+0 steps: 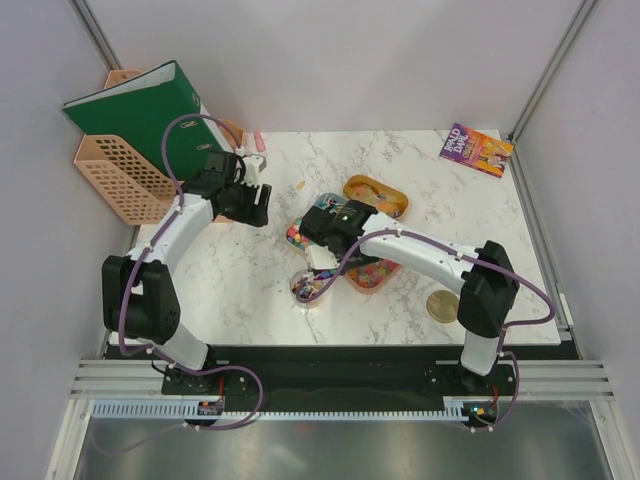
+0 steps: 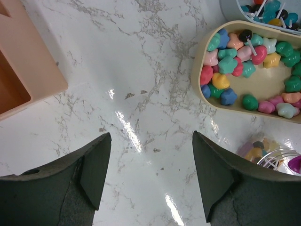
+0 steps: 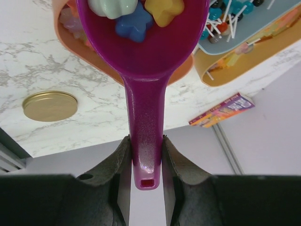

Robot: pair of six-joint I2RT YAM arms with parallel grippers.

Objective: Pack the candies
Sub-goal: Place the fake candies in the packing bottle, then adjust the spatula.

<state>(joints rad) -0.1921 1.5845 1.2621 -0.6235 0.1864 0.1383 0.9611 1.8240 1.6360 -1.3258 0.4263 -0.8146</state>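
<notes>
Right gripper (image 3: 145, 141) is clamping a scoop (image 3: 143, 56) of candies (image 3: 134, 26).
Left gripper (image 2: 150, 141) is hovering wide near a tray (image 2: 196, 56) and, seemingly, a jar (image 2: 270, 153).

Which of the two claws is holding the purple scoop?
The right claw, shut on the scoop handle; the left claw hangs open, holding nothing.

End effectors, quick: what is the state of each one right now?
Left end effector: open, holding nothing.
Right end effector: closed on the handle of the purple scoop, which carries a few candies.
</notes>
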